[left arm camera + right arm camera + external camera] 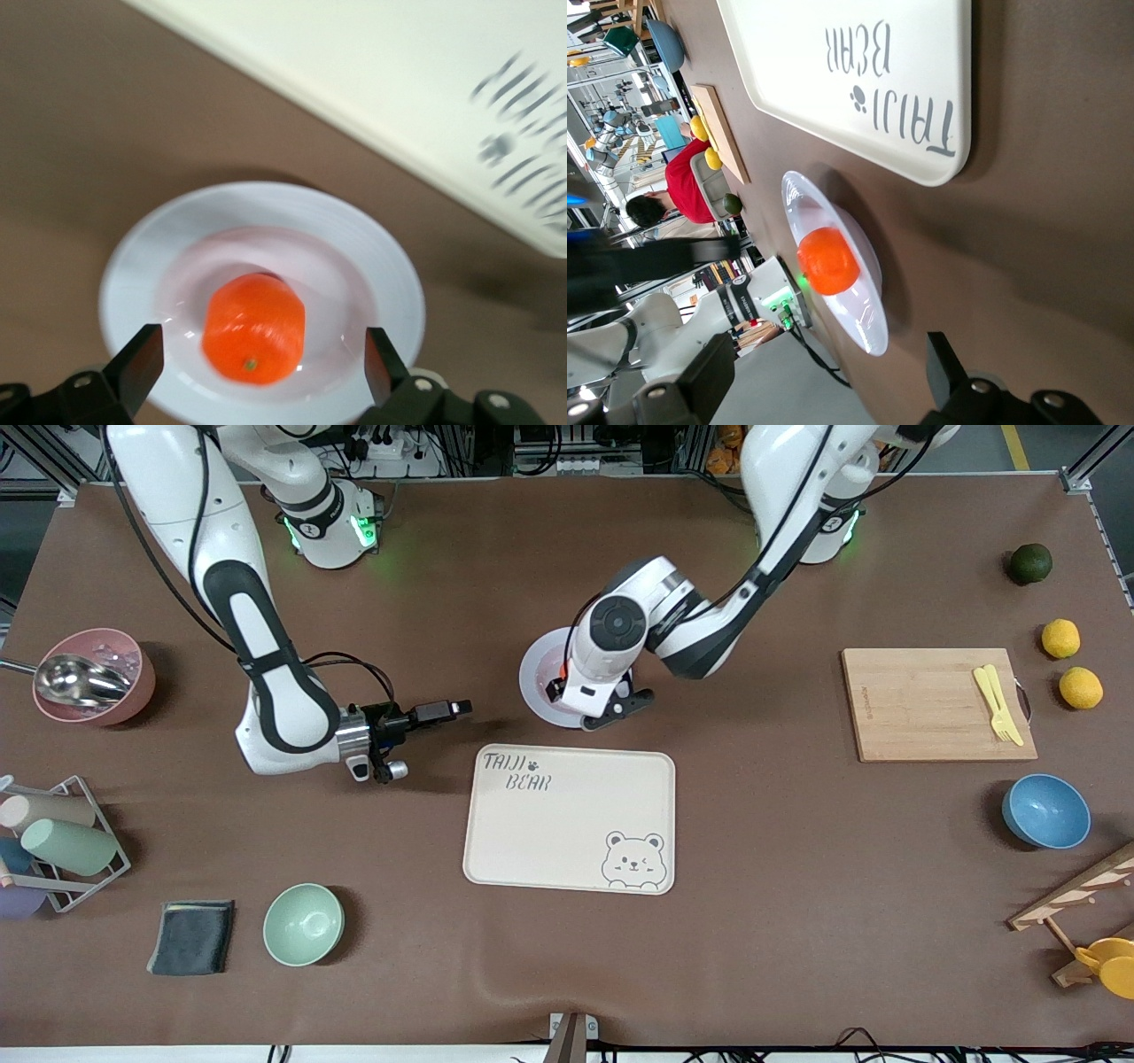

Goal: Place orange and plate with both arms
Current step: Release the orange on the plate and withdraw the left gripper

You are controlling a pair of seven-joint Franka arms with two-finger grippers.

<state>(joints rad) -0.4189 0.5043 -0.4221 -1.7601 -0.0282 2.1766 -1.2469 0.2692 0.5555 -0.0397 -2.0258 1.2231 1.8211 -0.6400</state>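
- Left claw (611, 710) hangs directly over the plate (537, 682), jaws spread wide with nothing between them; in the left wrist view its fingers (135, 365) bracket the orange (254, 328) on either side without touching it
- Orange sits in the well of the plate, roughly at its centre (in the front view the left arm covers it almost wholly), and the plate rests on the bench (797, 921) just at the 12 o'clock edge of the bear tray (571, 819), farther from the front camera than the tray
- Right claw (441, 710) hovers low over the bench near the tray's 10 o'clock corner, jaws parted and empty, pointing along the bench toward the plate's rim; the right wrist view shows the plate (833, 266) edge-on ahead of it with the orange (827, 260) on top
- Key relation, as I judge it: the fruit lies straight below the left claw, so that arm suits the orange, while the plate's rim faces the right claw, which looks better placed to take the plate
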